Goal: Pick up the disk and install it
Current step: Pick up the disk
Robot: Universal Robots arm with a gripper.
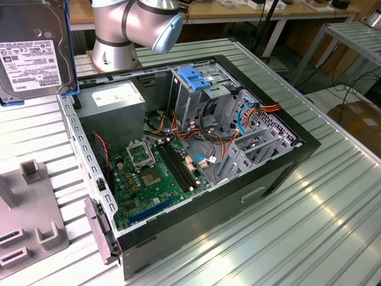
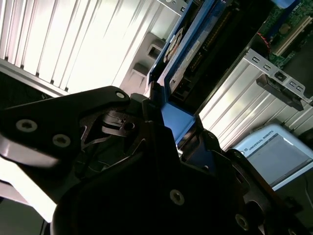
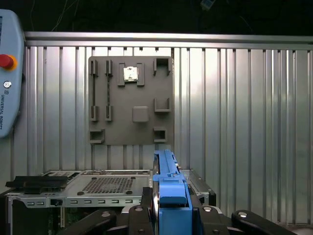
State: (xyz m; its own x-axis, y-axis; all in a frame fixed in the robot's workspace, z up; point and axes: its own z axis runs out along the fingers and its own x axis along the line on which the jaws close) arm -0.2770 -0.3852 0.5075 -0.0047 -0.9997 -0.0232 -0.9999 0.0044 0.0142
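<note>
Well, from the exterior view the disk [image 1: 33, 47] hung high at that view's left. Its label faced out and its blue frame [image 1: 70, 53] ran down one edge, well clear of the slatted tabletop [image 1: 309, 238]. Beside it rose the robot arm [image 1: 131, 24]. The open computer case [image 1: 256, 193] lay on its side below it with the motherboard [image 1: 152, 173] exposed. The drive cage [image 1: 193, 98] with its blue latch [image 1: 193, 76] stood without the disk in it, as far as I could tell. A grey fixture plate [image 1: 36, 232] sat near the case.

In the second wrist view the end effector [image 2: 180, 128] was clamped on the disk's blue frame, its black fingers [image 2: 146, 115] pressed to either side. The drive reached away from them edge-on.

In the first wrist view the same grip showed, with the blue frame caught between the dark fingers. The fixture plate, a corner of the case and a teach pendant [image 3: 10, 73] lay beneath on the tabletop.

I judged the pick-up done, since the disk was off the tabletop and gripped. The install was left to do: the disk was well apart from the cage and outside the case.
</note>
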